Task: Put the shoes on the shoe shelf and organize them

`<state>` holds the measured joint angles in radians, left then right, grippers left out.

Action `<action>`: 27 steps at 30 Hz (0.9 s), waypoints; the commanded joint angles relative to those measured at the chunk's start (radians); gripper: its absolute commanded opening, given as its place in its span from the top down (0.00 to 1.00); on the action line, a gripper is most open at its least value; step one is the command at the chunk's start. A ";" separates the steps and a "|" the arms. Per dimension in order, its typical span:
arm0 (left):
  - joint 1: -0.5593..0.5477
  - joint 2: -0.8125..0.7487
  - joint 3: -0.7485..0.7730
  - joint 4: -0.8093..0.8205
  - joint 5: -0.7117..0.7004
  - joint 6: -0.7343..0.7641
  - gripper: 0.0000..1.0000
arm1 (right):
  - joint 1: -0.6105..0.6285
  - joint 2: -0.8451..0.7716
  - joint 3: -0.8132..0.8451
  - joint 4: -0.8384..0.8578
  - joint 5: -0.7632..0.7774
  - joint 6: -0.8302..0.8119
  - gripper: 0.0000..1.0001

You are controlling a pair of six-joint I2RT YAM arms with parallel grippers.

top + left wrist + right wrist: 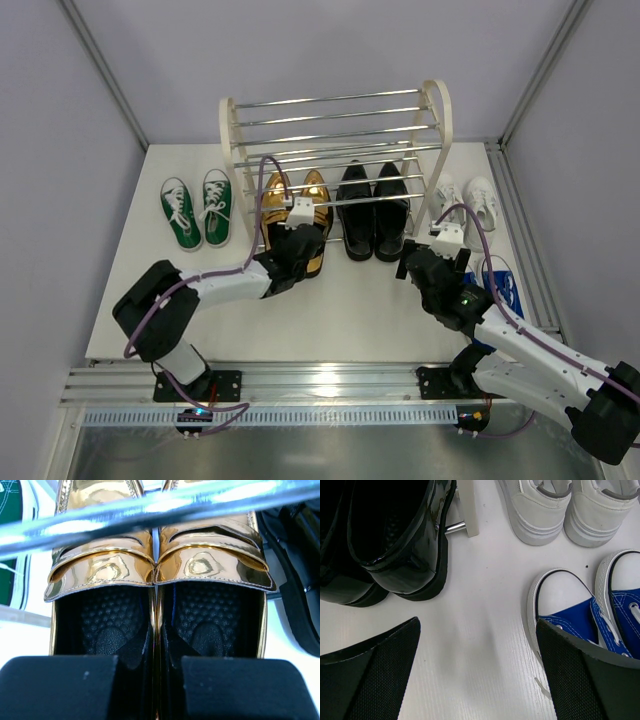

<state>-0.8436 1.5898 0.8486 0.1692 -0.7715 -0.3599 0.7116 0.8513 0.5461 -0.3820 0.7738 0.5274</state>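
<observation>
A white desk (300, 310) sits between pale lilac walls with metal corner posts. At its far edge stands one shoe shelf (441, 110), with cream arched sides and chrome rods in three tiers.

There are five pairs of shoes. The shiny gold loafers (200, 565) and glossy black dress shoes (372, 215) are on the bottom tier. The green canvas sneakers (216, 205) lie on the desk left of the shelf, the white sneakers (480, 205) to its right, and the blue canvas sneakers (575, 610) nearer the arms.

The left tool (150, 665) is pinched on the loafers' touching inner walls. The right tool (477, 640) gapes wide and empty over bare desk.
</observation>
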 commanded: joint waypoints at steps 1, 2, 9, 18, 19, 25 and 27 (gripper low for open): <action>0.023 -0.022 0.092 0.201 -0.049 0.026 1.00 | 0.006 -0.009 0.014 0.026 0.019 -0.012 0.03; 0.026 -0.011 0.096 0.202 -0.046 0.026 1.00 | 0.006 -0.012 0.014 0.025 0.019 -0.010 0.03; 0.072 0.030 0.122 0.208 -0.037 -0.002 1.00 | 0.006 -0.023 0.014 0.017 0.024 -0.017 0.03; 0.075 0.036 0.147 0.214 -0.064 -0.013 1.00 | 0.006 -0.021 0.015 0.014 0.022 -0.017 0.03; 0.074 0.036 0.152 0.213 -0.063 -0.011 1.00 | 0.006 -0.020 0.015 0.015 0.022 -0.017 0.03; 0.075 0.035 0.181 0.211 -0.068 0.010 1.00 | 0.006 -0.015 0.015 0.015 0.022 -0.017 0.03; 0.083 0.044 0.190 0.207 -0.065 0.012 1.00 | 0.006 -0.015 0.017 0.015 0.022 -0.017 0.03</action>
<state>-0.7753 1.6676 0.9451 0.1806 -0.7410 -0.3592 0.7116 0.8440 0.5461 -0.3828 0.7746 0.5236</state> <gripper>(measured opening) 0.077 0.972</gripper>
